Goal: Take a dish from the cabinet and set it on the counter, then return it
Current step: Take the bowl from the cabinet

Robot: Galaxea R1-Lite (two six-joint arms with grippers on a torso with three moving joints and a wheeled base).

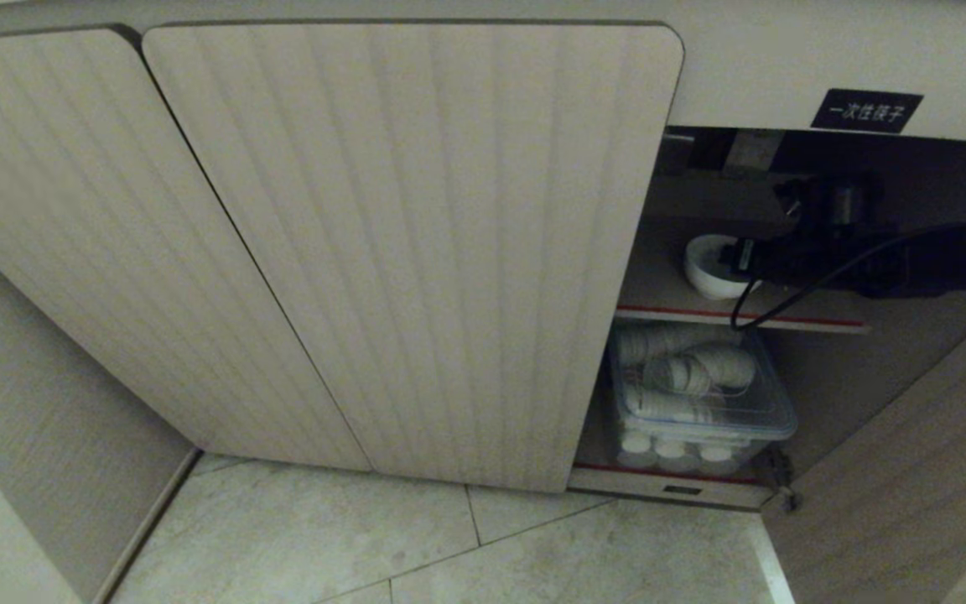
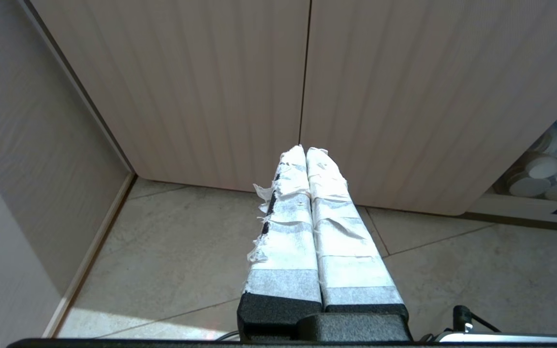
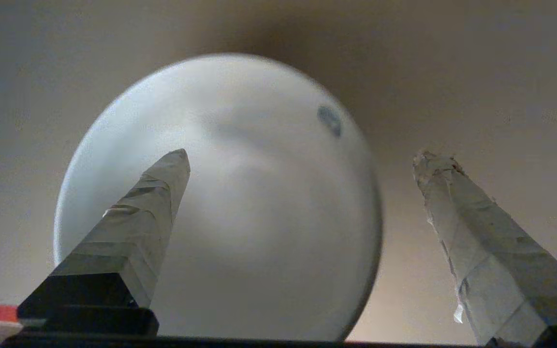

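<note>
Left: the left tool, taped fingers pressed together and empty, hangs idle over the floor tiles, facing the two closed ribbed doors of the cabinet.

Centre right: the third door stands open. On the upper, red-edged shelf sits the dish, a plain white bowl, with the right arm reaching in level from the robot's right.

Right: the right tool is spread wide and holds nothing. In its wrist view the dish lies directly ahead of it, one finger overlapping the bowl's outline and the other finger standing apart beyond its rim; contact cannot be confirmed. Below the tool, on the cabinet floor, is a clear lidded box of white cups.

Step in hand, as judged: the approach for the first pick-up, the dish not yet gripped. The next move calls for advancing until the wall of the bowl lies between the fingers, closing firmly on glossy ceramic, then lifting clear of the shelf edge before withdrawing toward the surface, which is out of view.
</note>
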